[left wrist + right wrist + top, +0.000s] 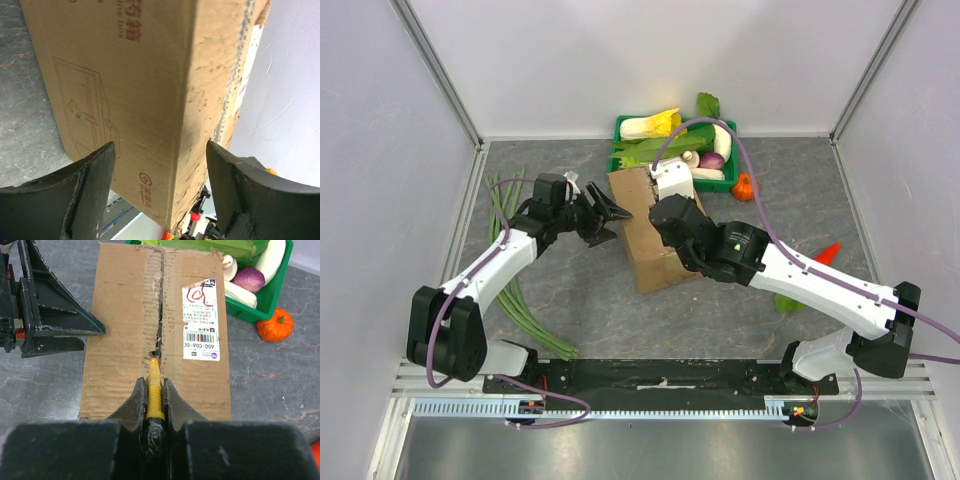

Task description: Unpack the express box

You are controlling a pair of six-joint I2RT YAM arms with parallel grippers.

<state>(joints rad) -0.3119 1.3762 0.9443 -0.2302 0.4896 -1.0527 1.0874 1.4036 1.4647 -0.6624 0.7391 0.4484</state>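
Observation:
The express box is a brown carton lying on the grey table, flaps closed, with a white label on top. My right gripper is shut on a yellow-handled cutter. The cutter's tip sits in the torn centre seam of the box. My right gripper hovers over the box top. My left gripper is open, its jaws standing on either side of a vertical edge of the box. It is at the box's left side, and its fingers show beside the carton.
A green tray of vegetables stands just behind the box, also in the right wrist view. A small orange pumpkin lies right of it. Long green stalks lie at the left. A red vegetable lies at the right.

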